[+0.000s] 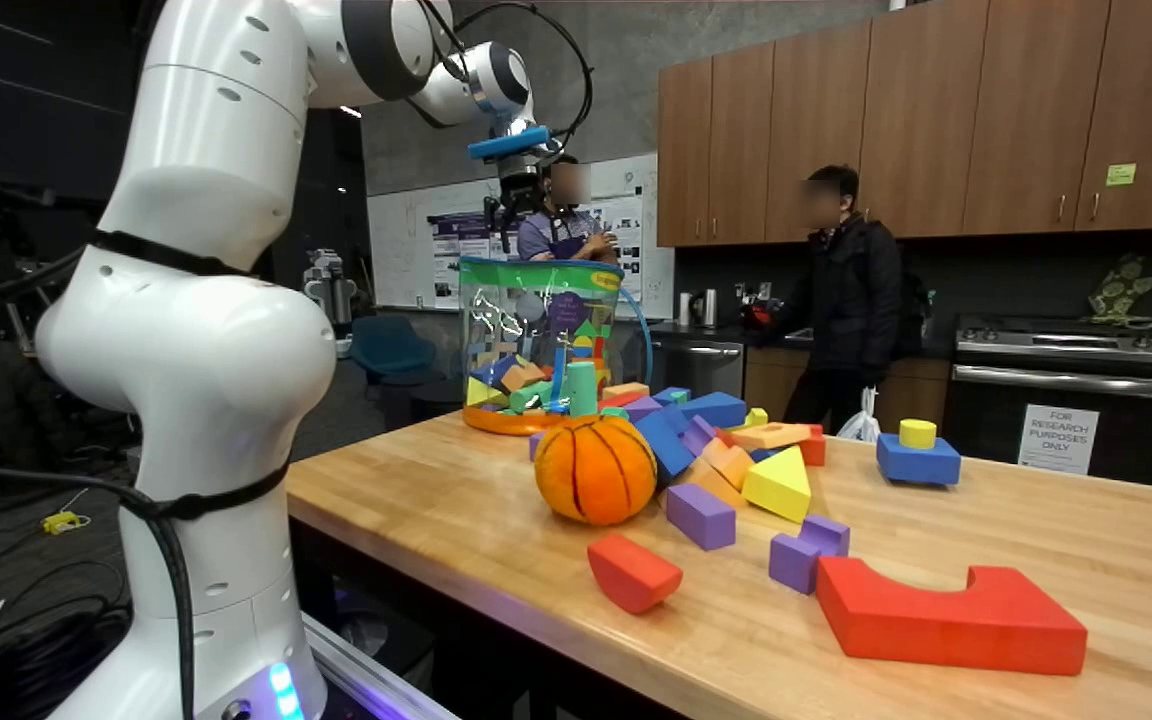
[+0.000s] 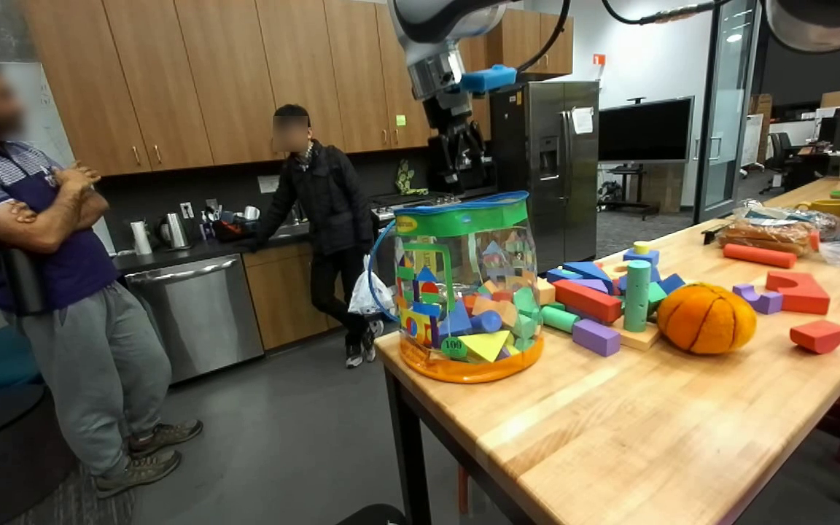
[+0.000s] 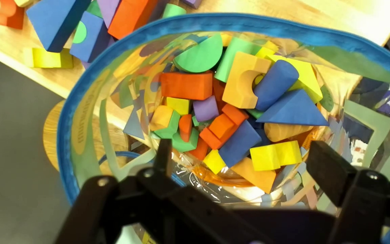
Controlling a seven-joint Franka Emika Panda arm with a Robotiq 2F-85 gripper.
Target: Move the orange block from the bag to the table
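one gripper (image 3: 239, 148) (spread), over bag (image 2: 475, 222), orange blks (image 3: 235, 78) w/in

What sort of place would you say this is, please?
Probably a kitchen area in a research lab: it has a fridge and an oven, with a sign on the oven reading "FOR RESEARCH PURPOSES ONLY".

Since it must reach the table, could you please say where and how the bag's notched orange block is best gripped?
I'd pinch the notched orange block at its waist, from above into the open-topped bag: notch and straight back oppose each other, though the blue cylinder and green cylinder crowd in.
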